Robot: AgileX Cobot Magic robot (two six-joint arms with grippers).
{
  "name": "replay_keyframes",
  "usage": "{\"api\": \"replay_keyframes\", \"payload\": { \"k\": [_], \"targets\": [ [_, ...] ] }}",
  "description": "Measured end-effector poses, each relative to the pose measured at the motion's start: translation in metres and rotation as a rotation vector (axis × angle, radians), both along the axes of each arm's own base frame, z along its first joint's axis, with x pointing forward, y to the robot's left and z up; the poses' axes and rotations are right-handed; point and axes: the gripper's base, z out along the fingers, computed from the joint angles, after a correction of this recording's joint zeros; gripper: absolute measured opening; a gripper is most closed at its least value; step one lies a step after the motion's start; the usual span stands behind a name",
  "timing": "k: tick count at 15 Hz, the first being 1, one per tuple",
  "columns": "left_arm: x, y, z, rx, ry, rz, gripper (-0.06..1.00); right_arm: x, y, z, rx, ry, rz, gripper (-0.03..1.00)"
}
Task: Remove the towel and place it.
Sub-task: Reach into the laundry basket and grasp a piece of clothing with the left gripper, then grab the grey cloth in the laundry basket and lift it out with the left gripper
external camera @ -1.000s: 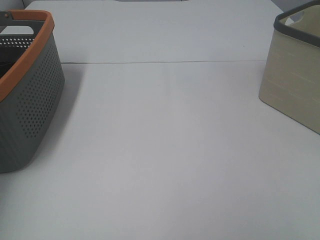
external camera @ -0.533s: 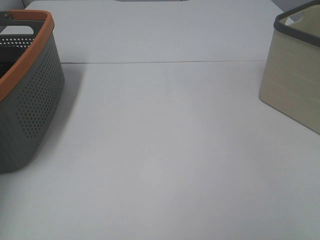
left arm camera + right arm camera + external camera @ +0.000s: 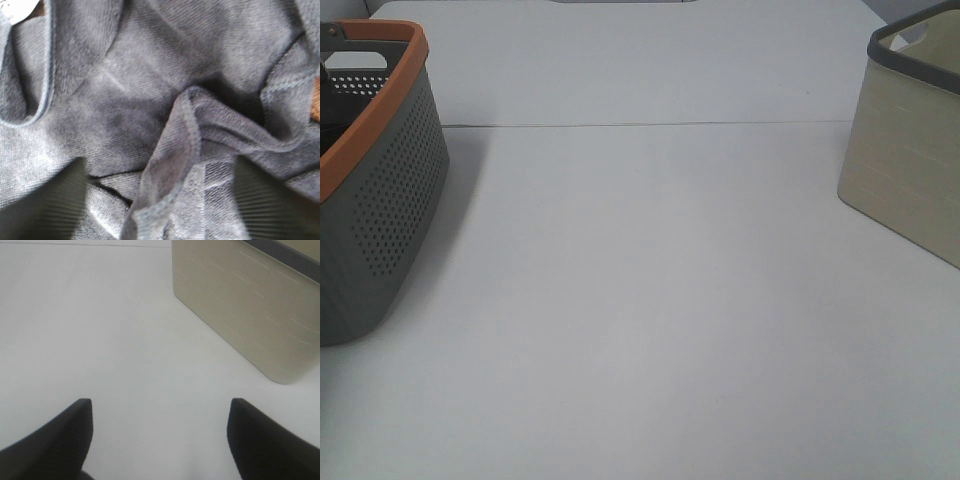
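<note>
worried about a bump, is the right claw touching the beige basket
Apart. The right wrist view shows a stretch of table between the right claw and the beige basket.

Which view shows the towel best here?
The left wrist view: the towel fills it, with folds and a hemmed edge plain. The exterior high view shows the grey basket, its inside mostly out of frame. The right wrist view shows no towel.

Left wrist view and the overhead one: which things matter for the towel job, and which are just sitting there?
In the job: towel; left gripper, open over it; grey basket, seemingly holding it.
Just there: beige basket; table; right gripper, open, holding nothing.
</note>
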Motion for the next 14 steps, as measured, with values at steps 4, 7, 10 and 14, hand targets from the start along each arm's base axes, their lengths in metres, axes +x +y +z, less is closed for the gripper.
{"api": "replay_keyframes", "payload": {
  "k": [4, 7, 10, 14],
  "targets": [
    [-0.0016, -0.0003, -0.0006, -0.005, 0.019, 0.001, 0.62, 0.0000, 0.0000, 0.0000, 0.000, 0.000, 0.000, 0.67],
    [-0.0031, -0.0004, -0.0012, -0.014, 0.037, 0.026, 0.62, 0.0000, 0.0000, 0.0000, 0.000, 0.000, 0.000, 0.67],
    [-0.0024, 0.0005, -0.0009, -0.005, 0.028, 0.029, 0.60, 0.0000, 0.0000, 0.0000, 0.000, 0.000, 0.000, 0.67],
    [0.0033, 0.0017, 0.0014, 0.005, -0.039, 0.038, 0.02, 0.0000, 0.0000, 0.0000, 0.000, 0.000, 0.000, 0.67]
  ]
}}
